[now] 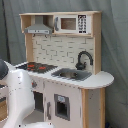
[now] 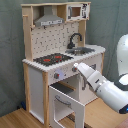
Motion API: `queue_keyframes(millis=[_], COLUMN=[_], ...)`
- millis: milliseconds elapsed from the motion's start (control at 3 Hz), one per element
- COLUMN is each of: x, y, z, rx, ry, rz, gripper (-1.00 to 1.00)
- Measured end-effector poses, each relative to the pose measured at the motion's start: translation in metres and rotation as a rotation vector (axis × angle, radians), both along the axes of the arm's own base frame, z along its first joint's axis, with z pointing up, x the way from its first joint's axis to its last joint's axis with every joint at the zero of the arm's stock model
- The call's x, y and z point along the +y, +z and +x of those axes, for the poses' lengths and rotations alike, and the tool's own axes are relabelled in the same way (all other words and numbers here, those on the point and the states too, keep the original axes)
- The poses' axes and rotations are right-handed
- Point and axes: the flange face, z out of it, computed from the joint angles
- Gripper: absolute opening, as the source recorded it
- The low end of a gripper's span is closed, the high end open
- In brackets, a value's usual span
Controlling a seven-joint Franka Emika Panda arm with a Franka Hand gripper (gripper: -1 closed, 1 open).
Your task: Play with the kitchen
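Observation:
The kitchen (image 1: 65, 75) is a tall toy of pale wood and white panels, seen in both exterior views. It has a grey hood (image 1: 39, 29), a black faucet (image 1: 82, 59), a red-ringed stove (image 1: 37, 66) and a sink (image 1: 72, 75). In the second exterior view the kitchen (image 2: 55, 60) has its lower oven door (image 2: 65, 107) swung open toward the front. My gripper (image 2: 76, 66) is up against the knob panel under the counter edge, right of the stove (image 2: 52, 59). In the first exterior view only the white arm (image 1: 15, 95) shows, and the gripper is hidden.
A microwave panel (image 1: 70, 23) sits at the top right of the kitchen. A grey curtain (image 1: 115, 45) hangs behind it. The floor (image 2: 15, 117) is wooden. The arm's white body (image 2: 117, 90) fills the second exterior view's lower right.

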Motion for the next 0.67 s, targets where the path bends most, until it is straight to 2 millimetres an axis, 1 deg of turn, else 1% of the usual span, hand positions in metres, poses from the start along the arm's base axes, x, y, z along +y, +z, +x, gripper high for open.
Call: queue_keyframes(millis=[333, 667], x=[0.0065, 0.0126], y=[-0.0043, -0.0123], z=[-0.0039, -0.0084], rx=[-0.041, -0.041], ry=[0.067, 0.134], rz=[0.102, 0.190], gripper=[1.00, 1.00])
